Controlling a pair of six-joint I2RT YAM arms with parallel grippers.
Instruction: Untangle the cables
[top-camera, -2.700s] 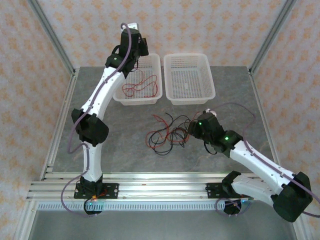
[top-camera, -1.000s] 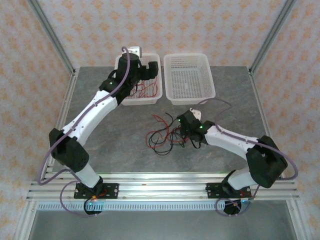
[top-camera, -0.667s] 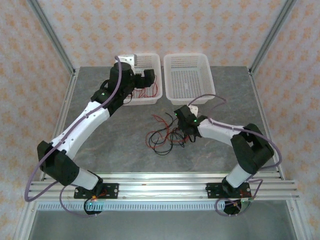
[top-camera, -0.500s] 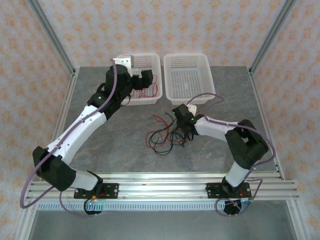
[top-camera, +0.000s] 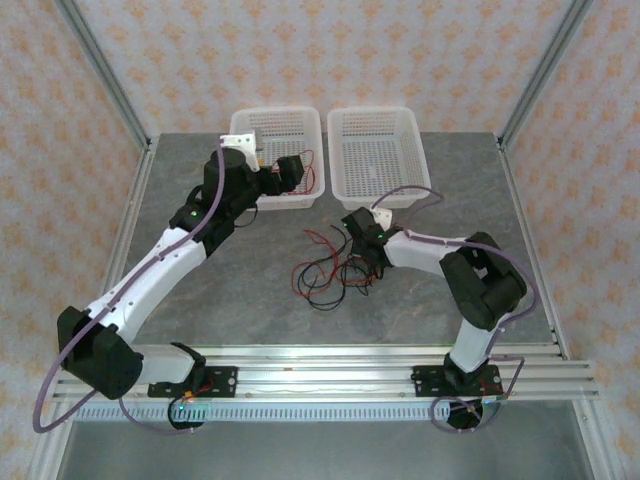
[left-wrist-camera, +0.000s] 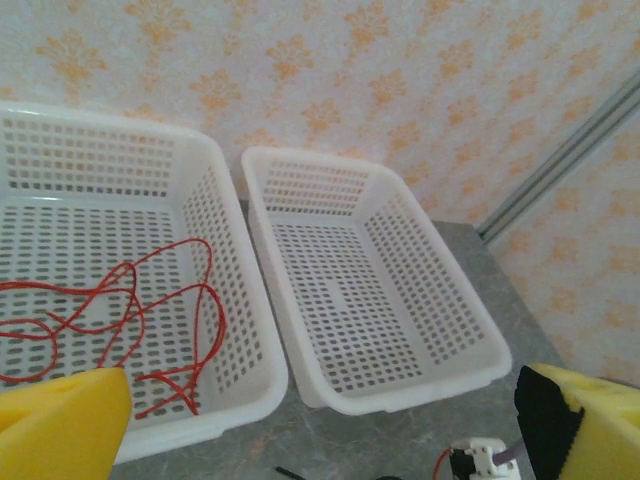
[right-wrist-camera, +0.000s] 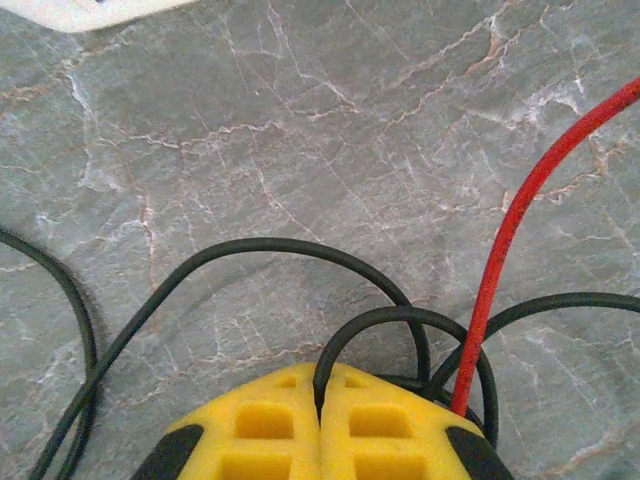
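A tangle of thin red and black cables (top-camera: 328, 270) lies on the grey table in the middle. My right gripper (top-camera: 366, 262) reaches down into its right side. In the right wrist view the yellow fingers (right-wrist-camera: 260, 425) are pressed together, shut on a black cable (right-wrist-camera: 400, 318) that loops out from between them, with a red cable (right-wrist-camera: 510, 240) crossing beside it. My left gripper (top-camera: 298, 170) hovers at the front of the left basket (top-camera: 290, 112); its yellow pads (left-wrist-camera: 60, 420) stand wide apart with nothing between them. A red cable (left-wrist-camera: 120, 300) lies loose inside that basket (left-wrist-camera: 240, 330).
A second white basket (top-camera: 335, 160) stands to the right of the first and holds nothing (left-wrist-camera: 400, 395). The right arm's elbow (top-camera: 485, 280) is folded over the table's right half. Metal frame posts and the near rail (top-camera: 320, 365) bound the table.
The right gripper has closed on a black cable at the tangle's right side. The left arm has drawn back from over the left basket toward its front edge, and opened wide.
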